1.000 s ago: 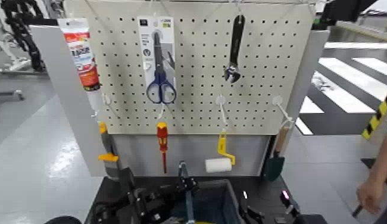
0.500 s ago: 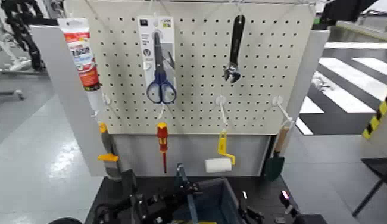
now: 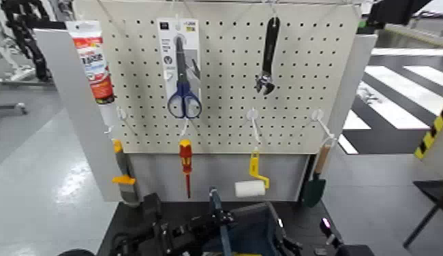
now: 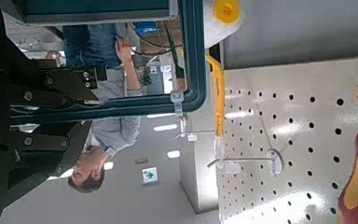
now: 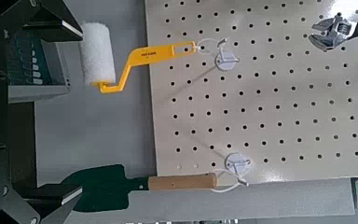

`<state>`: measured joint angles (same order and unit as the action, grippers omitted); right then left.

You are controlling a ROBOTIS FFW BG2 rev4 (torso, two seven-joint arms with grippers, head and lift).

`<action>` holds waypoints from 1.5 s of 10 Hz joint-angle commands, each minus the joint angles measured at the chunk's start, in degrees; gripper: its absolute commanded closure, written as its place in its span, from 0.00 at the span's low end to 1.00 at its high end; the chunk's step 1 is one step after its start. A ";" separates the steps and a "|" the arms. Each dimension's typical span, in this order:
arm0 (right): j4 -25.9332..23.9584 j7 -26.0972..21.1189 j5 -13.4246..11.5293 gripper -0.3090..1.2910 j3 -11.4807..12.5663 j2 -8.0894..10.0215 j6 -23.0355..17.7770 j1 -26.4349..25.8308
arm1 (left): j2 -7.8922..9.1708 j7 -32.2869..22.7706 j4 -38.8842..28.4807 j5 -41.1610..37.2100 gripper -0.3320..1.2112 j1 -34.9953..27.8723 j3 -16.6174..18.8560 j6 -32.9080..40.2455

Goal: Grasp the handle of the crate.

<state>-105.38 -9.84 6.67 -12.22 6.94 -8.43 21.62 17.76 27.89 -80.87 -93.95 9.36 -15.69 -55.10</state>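
Observation:
The dark blue-grey crate (image 3: 255,230) sits at the bottom of the head view, below the pegboard. Its handle (image 3: 219,208) stands upright as a slim strip over the crate's middle. My left gripper (image 3: 212,222) reaches in from the left and is shut on the handle low down. In the left wrist view the teal handle bar (image 4: 195,56) curves through my left gripper (image 4: 79,107), against one black finger (image 4: 56,82). My right gripper (image 5: 70,110) is open and empty, parked at the crate's right (image 3: 324,235); the crate's ribbed wall (image 5: 33,65) shows beside it.
On the pegboard (image 3: 224,129) hang blue scissors (image 3: 183,75), a black wrench (image 3: 268,58), a red-and-yellow screwdriver (image 3: 186,163), a yellow paint roller (image 3: 251,182), a trowel (image 3: 315,182) and a tube (image 3: 93,61). A person (image 4: 98,140) shows in the left wrist view.
The handle and my left arm have shifted a little to the right. A person's arm at the right edge has left the view.

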 commanded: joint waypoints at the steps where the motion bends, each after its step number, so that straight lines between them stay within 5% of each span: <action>1: 0.00 -0.01 0.01 0.29 0.00 0.00 0.08 0.00 | 0.43 -0.64 -2.19 -1.24 0.99 -0.49 -0.83 -1.24; 15: 0.00 0.08 0.10 0.29 0.09 0.00 -0.19 0.00 | 1.31 -0.82 -7.11 -2.29 0.99 -1.37 -1.01 -5.90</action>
<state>-105.38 -9.76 6.77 -12.13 6.94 -8.54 21.63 19.08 27.05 -87.99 -96.24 7.96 -16.65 -61.03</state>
